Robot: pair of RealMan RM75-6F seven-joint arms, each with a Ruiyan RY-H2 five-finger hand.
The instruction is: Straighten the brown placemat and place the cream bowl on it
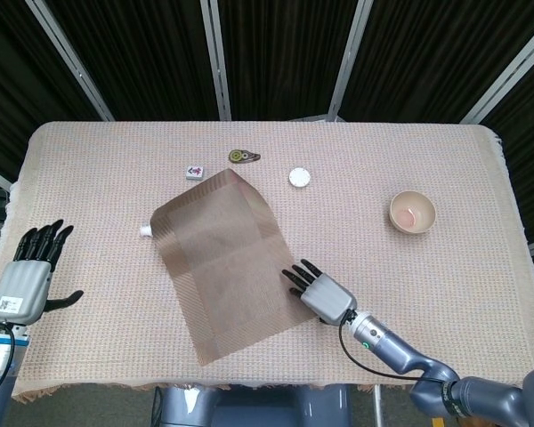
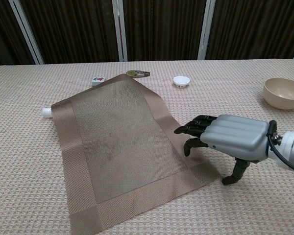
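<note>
The brown placemat (image 1: 227,260) (image 2: 118,145) lies flat but skewed on the table, its long side running from upper left to lower right. My right hand (image 1: 318,291) (image 2: 225,139) hovers over the mat's near right corner, fingers spread and reaching onto the mat's border, holding nothing. Whether the fingertips touch the mat is unclear. The cream bowl (image 1: 413,213) (image 2: 284,93) stands upright at the right side of the table, well apart from the mat. My left hand (image 1: 28,276) hangs open over the table's left end, seen only in the head view.
A small tile with a red mark (image 1: 194,172) (image 2: 98,79), a dark tape measure (image 1: 243,157) (image 2: 136,74) and a white round cap (image 1: 299,177) (image 2: 181,81) lie behind the mat. A small white object (image 1: 146,230) (image 2: 47,111) pokes from under the mat's left corner.
</note>
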